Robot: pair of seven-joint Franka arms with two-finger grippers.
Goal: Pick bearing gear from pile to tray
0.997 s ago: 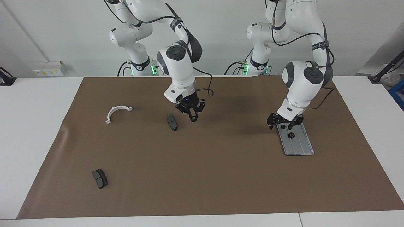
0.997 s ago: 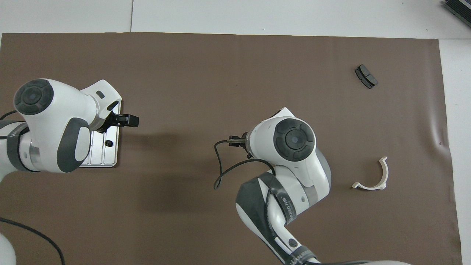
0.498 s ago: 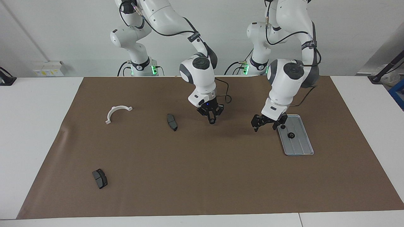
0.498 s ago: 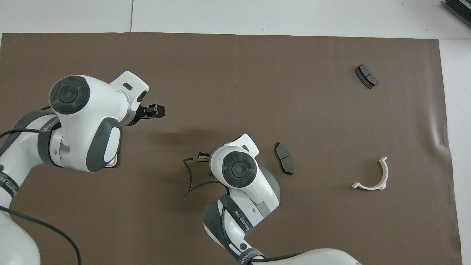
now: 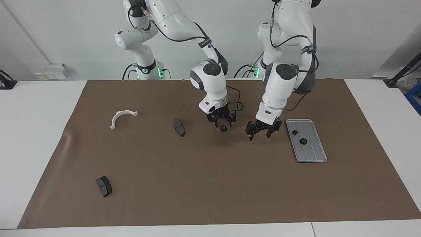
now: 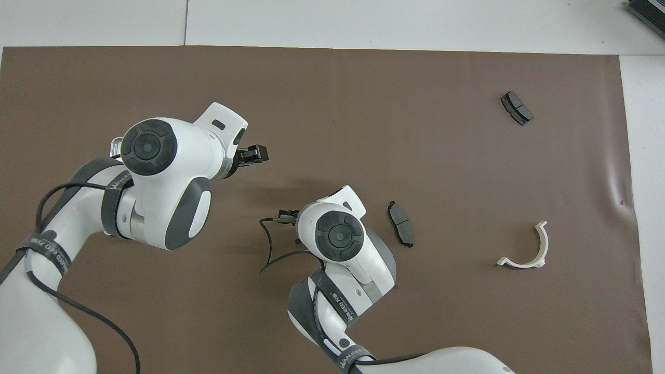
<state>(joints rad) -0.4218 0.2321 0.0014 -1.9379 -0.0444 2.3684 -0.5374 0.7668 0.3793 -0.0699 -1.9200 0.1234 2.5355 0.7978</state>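
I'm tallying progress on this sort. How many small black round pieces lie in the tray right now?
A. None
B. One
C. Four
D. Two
D. The facing view shows two small black round pieces, one nearer the robots and one toward the middle, lying in the tray.

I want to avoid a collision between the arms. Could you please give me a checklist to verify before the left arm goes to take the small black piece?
1. Small black piece lies on the brown mat: ok.
2. Right gripper open, not clamping the piece: ok.
3. Right gripper out of the way: not ok, it hangs directly over the piece.
4. Left gripper open and empty, over the mat between the piece and the tray: ok.
5. Bare room in the tray: ok, only two round pieces lie in it.
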